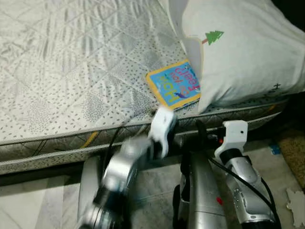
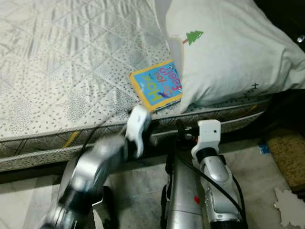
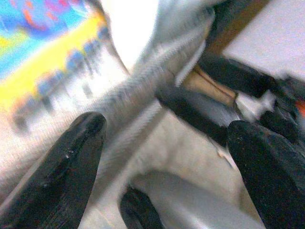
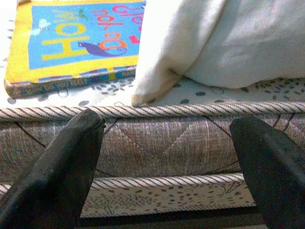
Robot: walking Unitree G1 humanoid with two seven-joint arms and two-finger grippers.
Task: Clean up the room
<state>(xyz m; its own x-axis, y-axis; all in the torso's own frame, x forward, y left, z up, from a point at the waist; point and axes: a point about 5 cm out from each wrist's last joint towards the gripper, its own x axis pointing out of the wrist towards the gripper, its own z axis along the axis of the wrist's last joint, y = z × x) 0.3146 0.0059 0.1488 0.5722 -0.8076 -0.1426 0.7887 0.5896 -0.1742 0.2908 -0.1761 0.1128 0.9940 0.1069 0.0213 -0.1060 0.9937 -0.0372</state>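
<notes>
Quilted grey-white mattress [image 1: 71, 71] fills the far left of the scene, its corded edge nearest me. On it lies a yellow-bordered blue picture book [image 1: 174, 85], its right part tucked under a white pillow with a green tree print [image 1: 238, 52]. My left claw [image 3: 162, 162], blurred, is open just near the book at the mattress edge. My right claw [image 4: 167, 157] is open, facing the mattress side below the pillow.
</notes>
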